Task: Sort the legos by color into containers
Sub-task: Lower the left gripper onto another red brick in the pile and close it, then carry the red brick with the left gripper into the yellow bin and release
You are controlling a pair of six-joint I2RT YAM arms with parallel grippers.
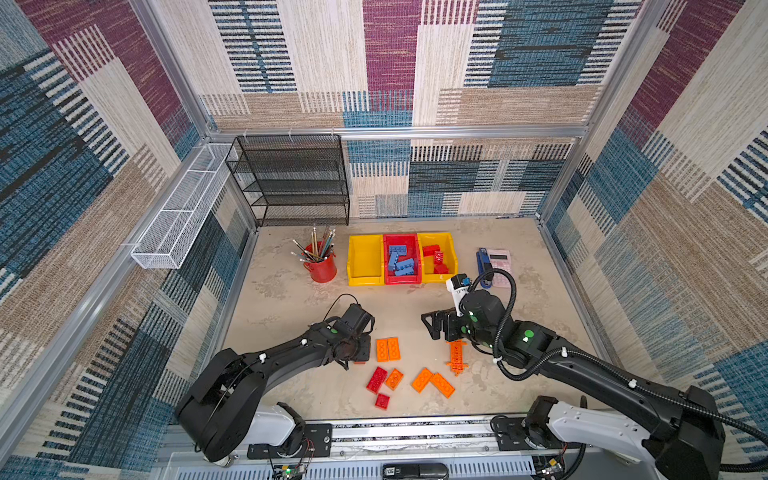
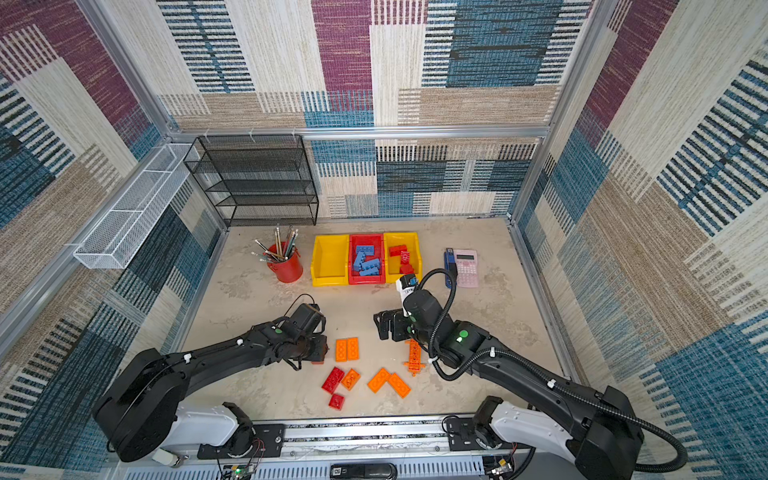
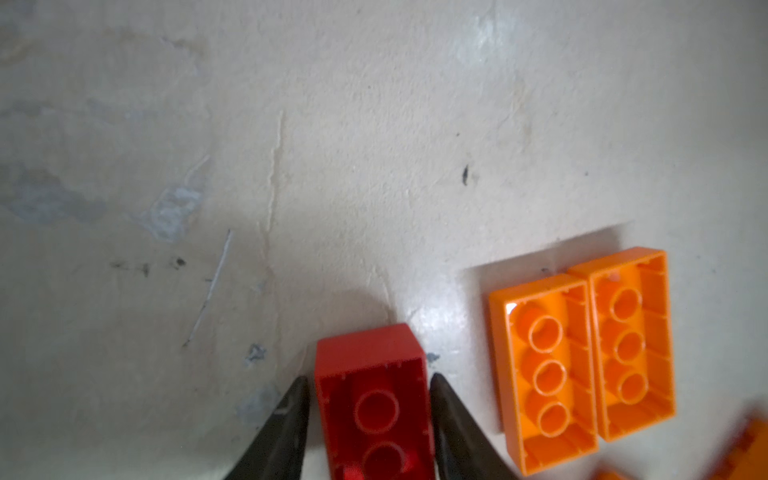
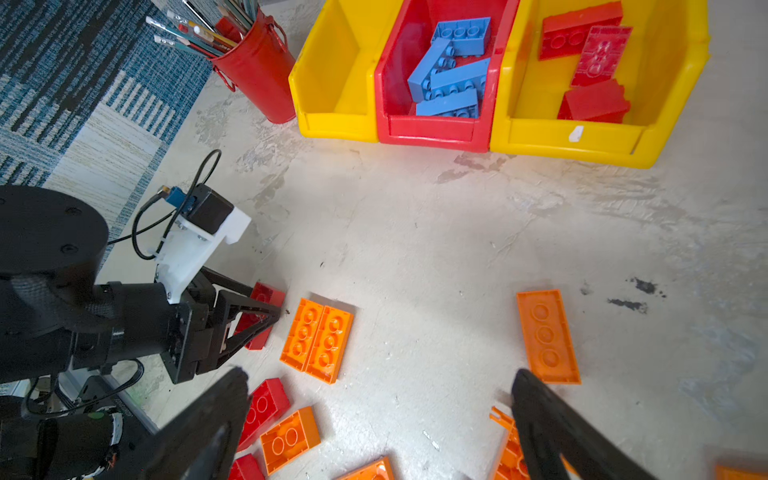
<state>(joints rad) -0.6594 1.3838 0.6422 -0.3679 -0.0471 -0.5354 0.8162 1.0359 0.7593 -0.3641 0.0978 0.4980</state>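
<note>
Near edge: a small red brick [image 1: 382,401], a longer red brick [image 1: 377,379] and three orange bricks [image 1: 422,379] lay loose on the table [image 1: 291,299].
Left gripper [image 3: 370,378]: its jaws straddled the long sides of an upturned red brick [image 3: 374,399], beside an upturned orange pair [image 3: 582,353]. Whether they pressed the brick, I cannot tell.
Right gripper [image 4: 374,415]: its jaws were spread wide with nothing between them, near the long orange tabbed piece [image 1: 456,357].
Far row: the left yellow bin [image 4: 336,122] held nothing. The red bin [image 4: 432,129] held blue bricks [image 4: 453,79]. The right yellow bin [image 4: 540,141] held red bricks [image 4: 594,104].

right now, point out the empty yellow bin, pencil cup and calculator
empty yellow bin [image 1: 365,262], in a top view, bare floor
pencil cup [image 1: 324,270], in a top view, red side
calculator [image 2: 466,270], in a top view, keys
</note>
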